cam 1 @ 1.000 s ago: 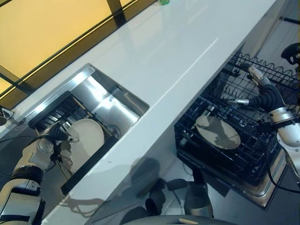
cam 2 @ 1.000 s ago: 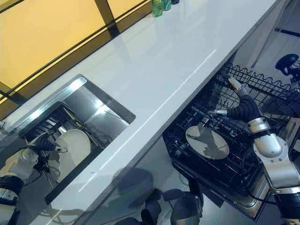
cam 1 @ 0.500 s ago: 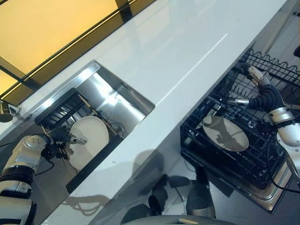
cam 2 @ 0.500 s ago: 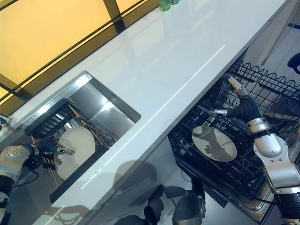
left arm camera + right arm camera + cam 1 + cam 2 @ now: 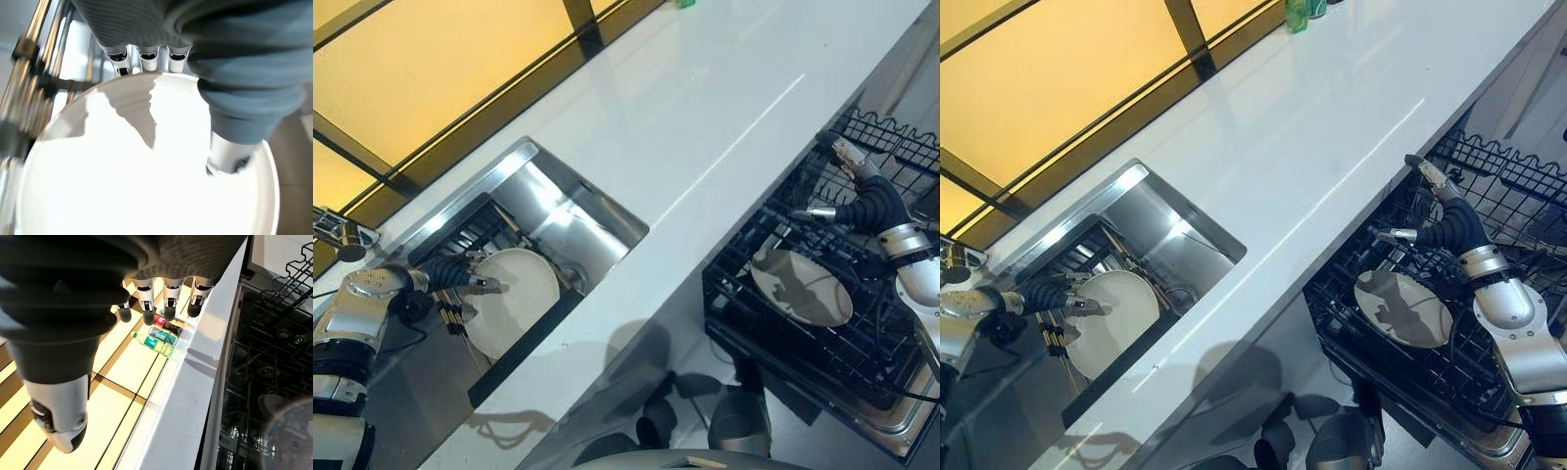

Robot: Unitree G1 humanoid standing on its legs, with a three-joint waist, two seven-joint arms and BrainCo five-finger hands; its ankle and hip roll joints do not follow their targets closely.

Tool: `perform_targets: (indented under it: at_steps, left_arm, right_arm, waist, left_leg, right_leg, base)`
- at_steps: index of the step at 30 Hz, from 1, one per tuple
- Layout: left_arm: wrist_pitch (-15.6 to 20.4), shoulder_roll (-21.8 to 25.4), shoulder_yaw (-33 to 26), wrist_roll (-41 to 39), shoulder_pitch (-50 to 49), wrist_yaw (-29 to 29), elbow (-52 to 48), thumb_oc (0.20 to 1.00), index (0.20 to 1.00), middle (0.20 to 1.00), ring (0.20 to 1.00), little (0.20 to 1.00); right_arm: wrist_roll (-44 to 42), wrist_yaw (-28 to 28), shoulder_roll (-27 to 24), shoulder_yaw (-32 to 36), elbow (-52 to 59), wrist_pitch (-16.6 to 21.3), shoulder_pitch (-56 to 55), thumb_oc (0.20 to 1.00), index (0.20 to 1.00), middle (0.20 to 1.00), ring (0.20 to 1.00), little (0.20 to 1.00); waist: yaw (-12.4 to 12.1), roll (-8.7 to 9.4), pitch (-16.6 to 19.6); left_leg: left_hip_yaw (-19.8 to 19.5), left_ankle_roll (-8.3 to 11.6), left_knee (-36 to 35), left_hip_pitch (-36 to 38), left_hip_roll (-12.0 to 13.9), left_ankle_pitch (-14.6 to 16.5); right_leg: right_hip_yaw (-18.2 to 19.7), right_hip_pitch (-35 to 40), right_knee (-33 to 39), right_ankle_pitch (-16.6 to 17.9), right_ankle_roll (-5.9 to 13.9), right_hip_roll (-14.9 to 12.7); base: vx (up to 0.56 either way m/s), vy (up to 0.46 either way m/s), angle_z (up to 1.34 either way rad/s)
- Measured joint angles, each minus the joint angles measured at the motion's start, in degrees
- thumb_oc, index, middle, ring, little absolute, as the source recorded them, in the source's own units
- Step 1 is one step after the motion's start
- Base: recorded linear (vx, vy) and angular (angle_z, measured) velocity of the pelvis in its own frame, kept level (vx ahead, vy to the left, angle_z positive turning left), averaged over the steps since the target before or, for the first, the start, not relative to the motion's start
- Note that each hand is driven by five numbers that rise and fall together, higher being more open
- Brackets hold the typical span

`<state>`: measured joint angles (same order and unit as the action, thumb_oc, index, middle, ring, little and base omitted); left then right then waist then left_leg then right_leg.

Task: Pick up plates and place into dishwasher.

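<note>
Reaching into the sink (image 5: 509,162), your left hand (image 5: 460,274) is closing on the rim of the white plate (image 5: 514,302) standing there, thumb over its face, fingers behind. Your right hand (image 5: 847,186) hangs with fingers spread above the dishwasher rack (image 5: 822,343), where another plate (image 5: 801,286) lies flat.

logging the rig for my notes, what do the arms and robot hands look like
Both arms are smooth silver-grey segmented shells. The left robot hand and right robot hand each wear a dark ribbed cover over wrist and back, with silver fingers ending in dark tips and a separate thumb.
</note>
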<state>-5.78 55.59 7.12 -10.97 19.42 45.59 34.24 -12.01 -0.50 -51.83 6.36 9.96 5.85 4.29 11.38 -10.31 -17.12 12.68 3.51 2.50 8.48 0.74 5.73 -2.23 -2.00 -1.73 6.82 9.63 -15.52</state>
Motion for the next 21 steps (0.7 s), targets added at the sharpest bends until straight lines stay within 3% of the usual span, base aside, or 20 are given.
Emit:
perform_targets:
  at_steps: [3,10,21]
  left_arm:
    - [0.5,-0.1,0.1,-0.2,-0.4,2.6,-1.9,0.2,0.2,0.2,0.2,0.2]
    - [1.6,-0.6,-0.6,-1.1,-1.3,2.8,-3.4,0.2,0.2,0.2,0.2,0.2]
    - [1.7,-0.9,-2.1,-1.1,-3.1,2.8,-4.2,0.2,0.2,0.2,0.2,0.2]
  right_arm:
    - [0.0,0.2,0.0,0.0,0.0,0.0,0.0,1.0,1.0,1.0,1.0,1.0]
    - [-0.1,0.6,-0.4,0.0,0.0,0.1,-0.2,1.0,1.0,1.0,1.0,1.0]
    - [-0.7,0.9,-0.4,0.0,0.0,1.0,-2.3,1.0,1.0,1.0,1.0,1.0]
  waist:
    - [-0.1,-0.48,0.4]
    - [-0.2,-1.16,1.1]
    - [-1.9,1.16,4.3]
  left_leg:
    - [-0.1,0.0,-0.1,0.0,-0.1,0.0]
    - [-0.2,0.04,0.0,0.0,0.1,0.0]
    - [-0.4,0.19,0.0,0.0,0.9,0.0]
  right_leg:
    - [-0.1,0.0,0.0,-0.3,0.25,0.0]
    - [-0.3,0.2,0.0,-0.5,0.57,0.1]
    - [-0.9,0.4,0.3,-0.5,0.51,0.7]
  base:
    - [-0.03,-0.032,0.01]
    - [-0.04,-0.052,0.0]
    - [-0.05,-0.083,0.01]
